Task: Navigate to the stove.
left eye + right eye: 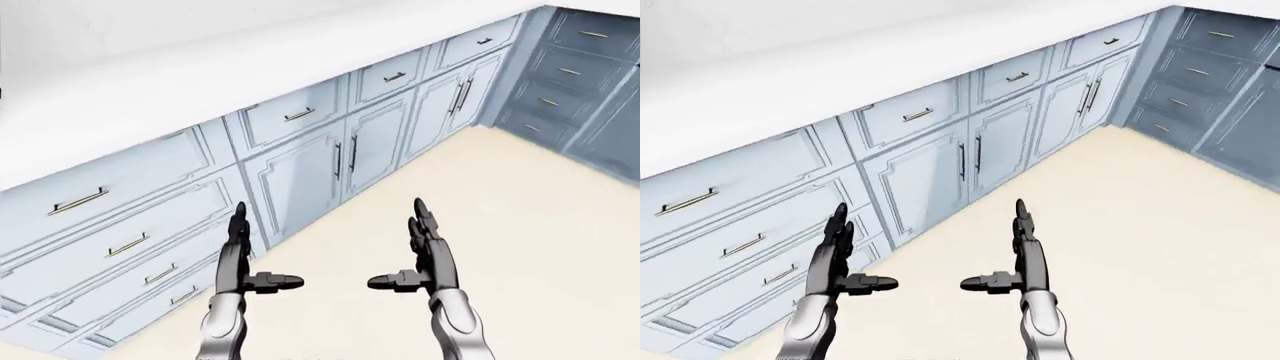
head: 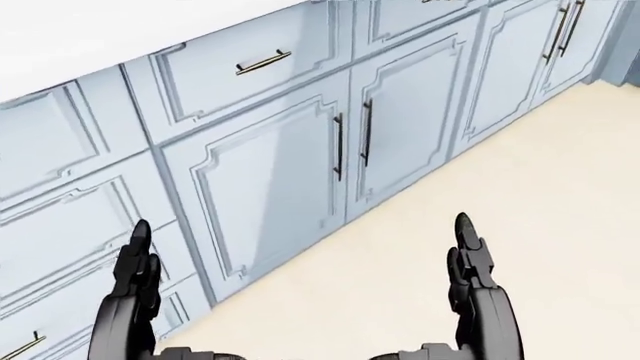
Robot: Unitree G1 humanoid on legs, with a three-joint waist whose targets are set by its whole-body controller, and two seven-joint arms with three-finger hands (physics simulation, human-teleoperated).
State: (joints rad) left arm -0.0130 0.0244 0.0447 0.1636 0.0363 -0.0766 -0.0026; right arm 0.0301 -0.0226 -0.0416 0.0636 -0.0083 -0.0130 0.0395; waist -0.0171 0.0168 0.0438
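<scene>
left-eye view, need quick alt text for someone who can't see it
Two dark robot hands, the left robot hand and right robot hand, are held out open and empty over a cream floor. A run of pale blue cabinets under a white countertop slants from lower left to the upper-right corner; no stove shows.

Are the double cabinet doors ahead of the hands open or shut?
Shut. Both double cabinet doors sit flush with the neighbouring drawer fronts, their two dark handles side by side at the closed seam.

Countertop (image 1: 200, 67) runs from left edge to top right in the left-eye view, cabinets (image 1: 300, 165) directly under it. Floor (image 1: 520, 240) lies right of the cabinets; second cabinet bank (image 1: 570, 75) at the top-right corner.
</scene>
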